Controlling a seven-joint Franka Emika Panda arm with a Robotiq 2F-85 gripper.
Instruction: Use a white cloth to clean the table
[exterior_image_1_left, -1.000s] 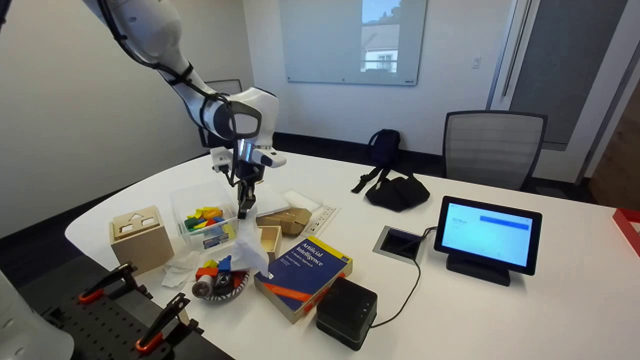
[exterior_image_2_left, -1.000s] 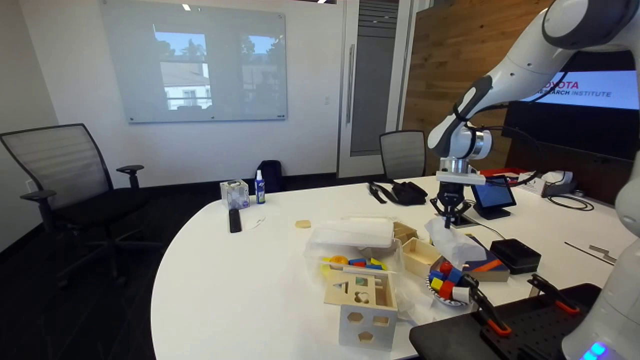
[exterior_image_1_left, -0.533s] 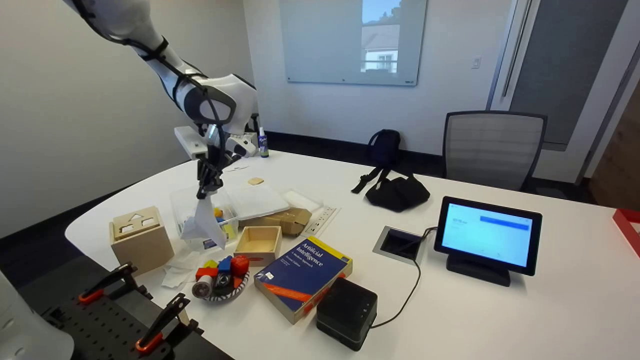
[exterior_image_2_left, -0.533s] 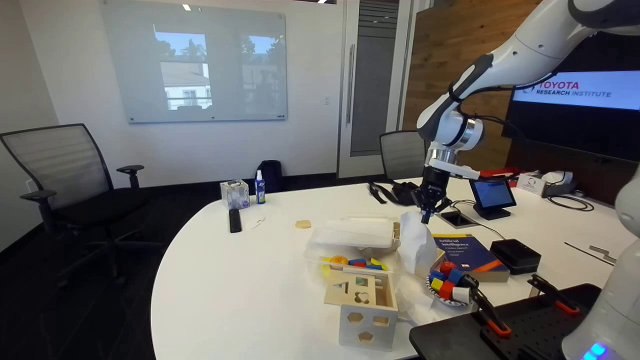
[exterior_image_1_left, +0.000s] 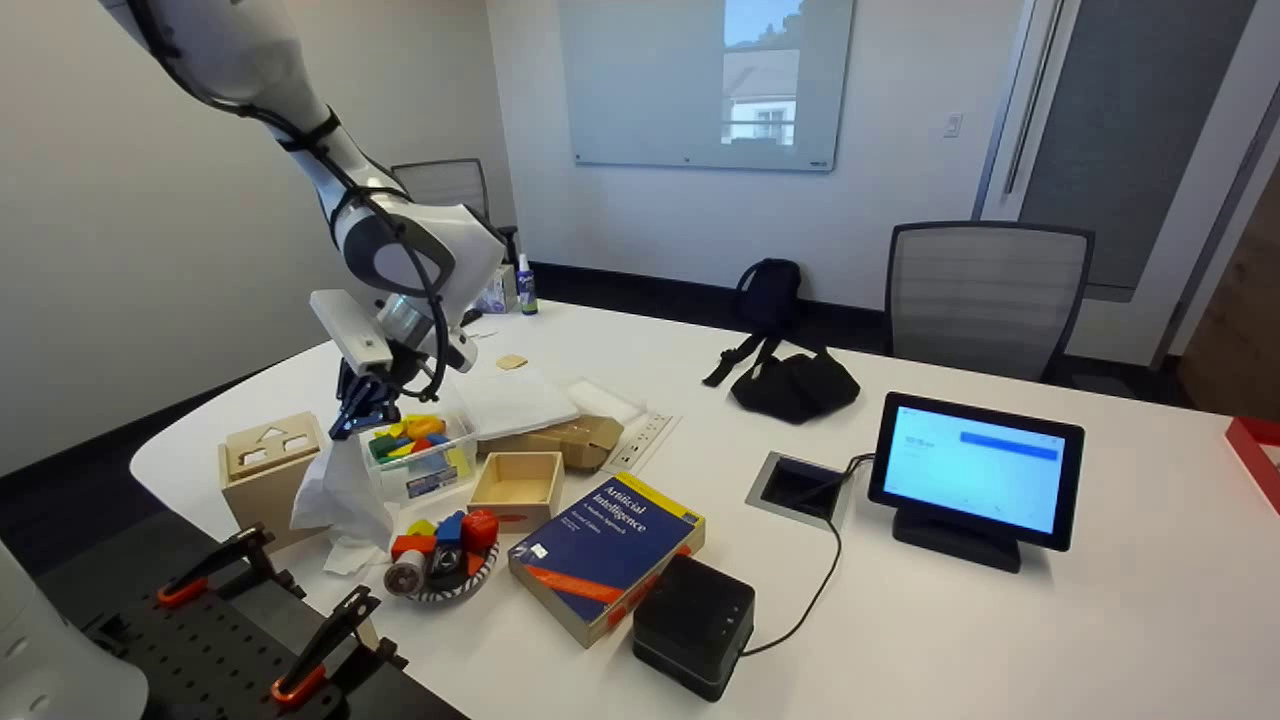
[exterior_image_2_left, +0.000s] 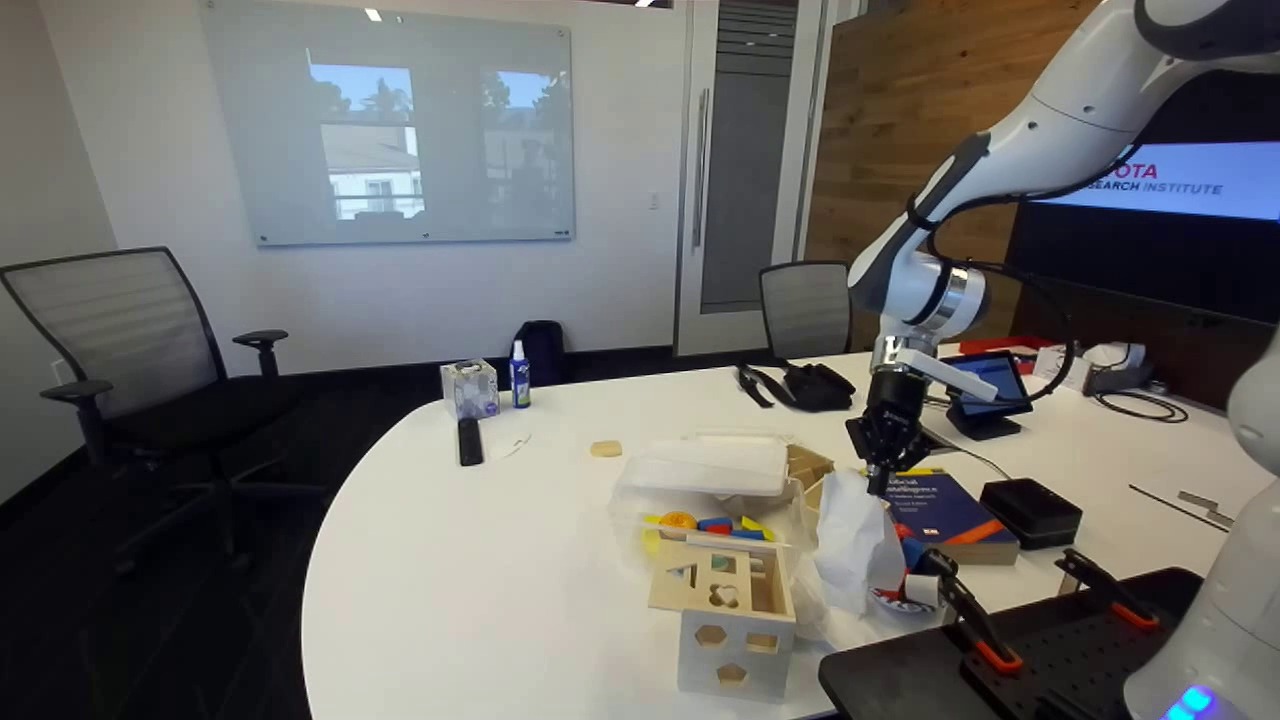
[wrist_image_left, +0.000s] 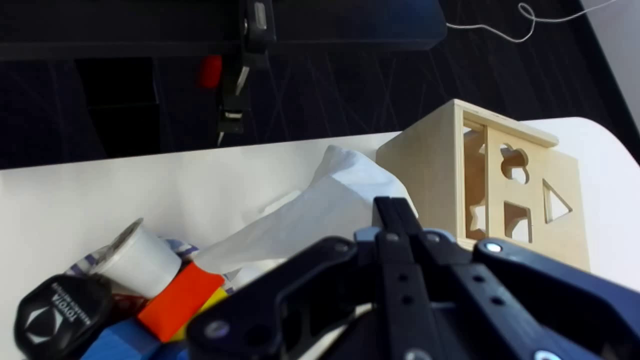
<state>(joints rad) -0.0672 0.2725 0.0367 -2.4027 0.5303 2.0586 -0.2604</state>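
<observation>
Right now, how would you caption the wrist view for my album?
Tool gripping a white cloth at a white table, beside a wooden shape-sorter box.

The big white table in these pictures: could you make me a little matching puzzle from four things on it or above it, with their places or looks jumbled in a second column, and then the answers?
Things
1) book
2) white cloth
3) small screen
4) spray bottle

Places and looks
A) lit up, on a black stand
B) hanging from the claw
C) upright beside a patterned box
D) lying flat, mostly dark blue on top

Right pairs: 1-D; 2-B; 3-A; 4-C
</observation>
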